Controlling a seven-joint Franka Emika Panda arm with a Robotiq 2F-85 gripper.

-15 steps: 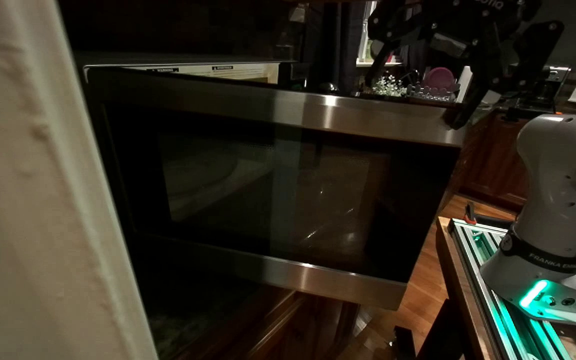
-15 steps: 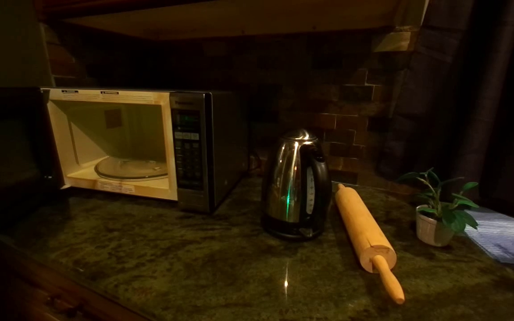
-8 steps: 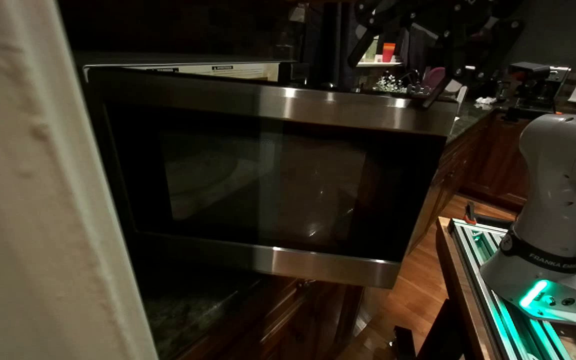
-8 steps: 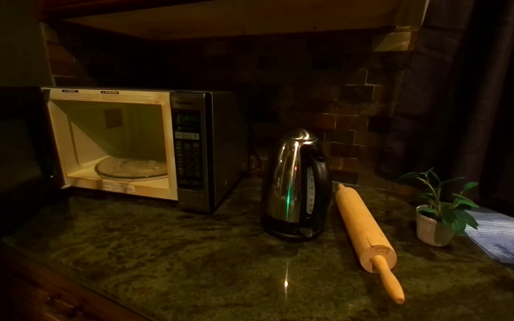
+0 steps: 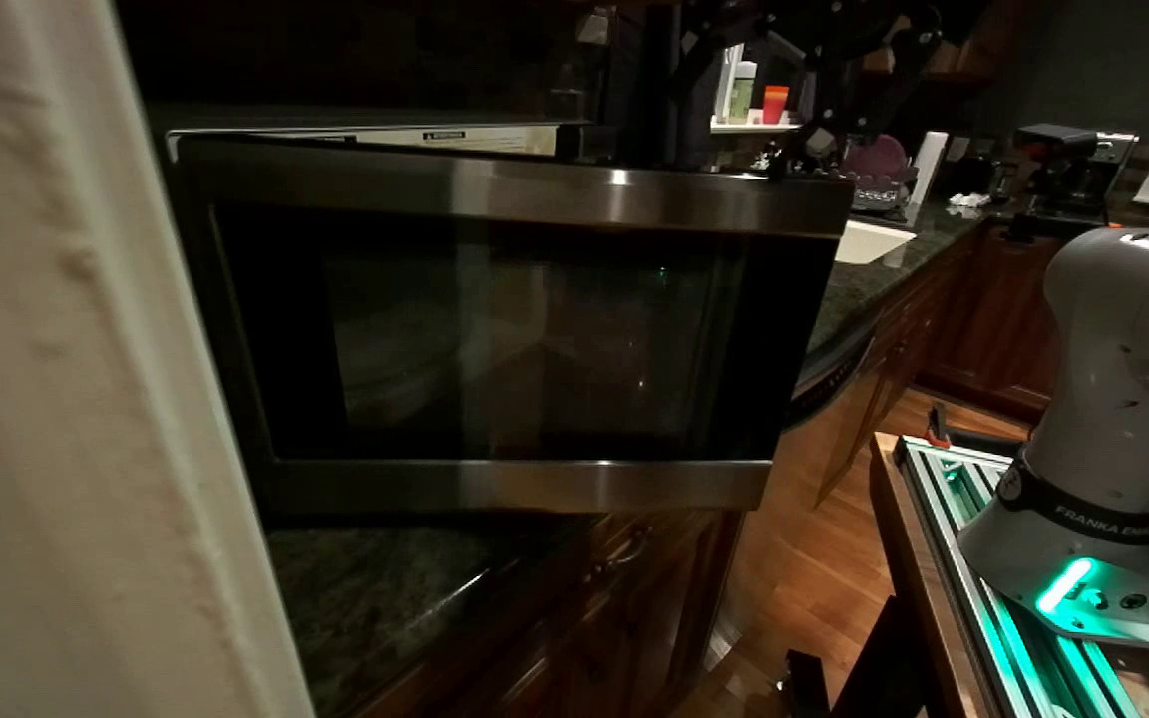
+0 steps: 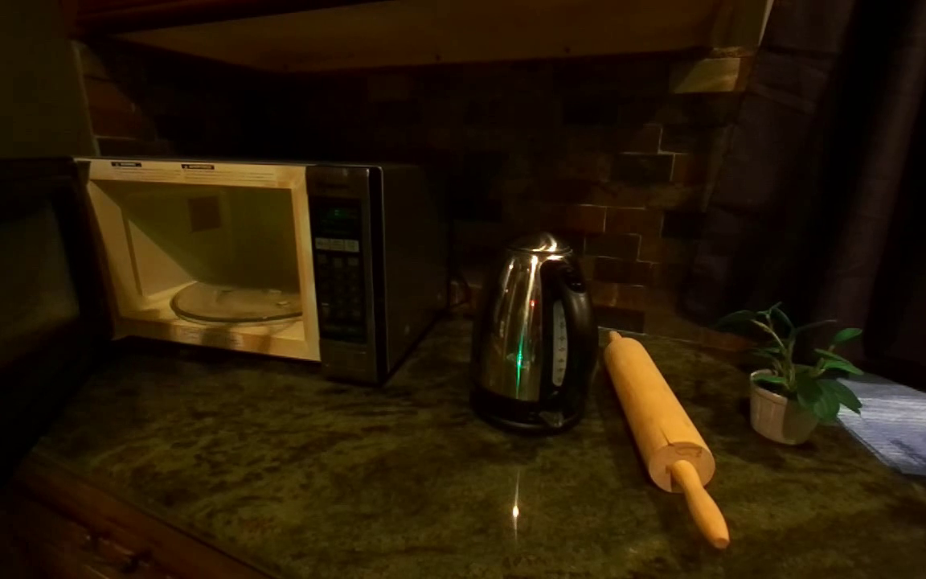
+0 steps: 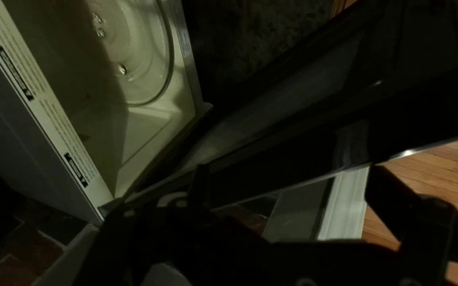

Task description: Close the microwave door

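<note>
The microwave (image 6: 342,273) stands on the counter with its lit interior and glass turntable exposed; it also shows in the wrist view (image 7: 14,131). The microwave door (image 5: 515,339) stands wide open, its outer glass and steel bands showing in an exterior view. Its dark inner side shows in an exterior view (image 6: 13,289) and in the wrist view (image 7: 292,131). My gripper (image 5: 734,125) is above the door's top edge, one fingertip at that edge near the free end. In the wrist view the gripper (image 7: 288,171) is open, its fingers apart with nothing held; contact is too dark to tell.
A steel kettle (image 6: 519,346), a rolling pin (image 6: 660,410), a potted plant (image 6: 784,418) and a grey cloth (image 6: 913,426) are on the counter right of the microwave. A pale wall edge (image 5: 86,349) stands close beside the door's hinge side.
The door has swung inward toward the microwave, its free end moving away from the robot base. My gripper has moved along with it, leftward in an exterior view. It stays open.
</note>
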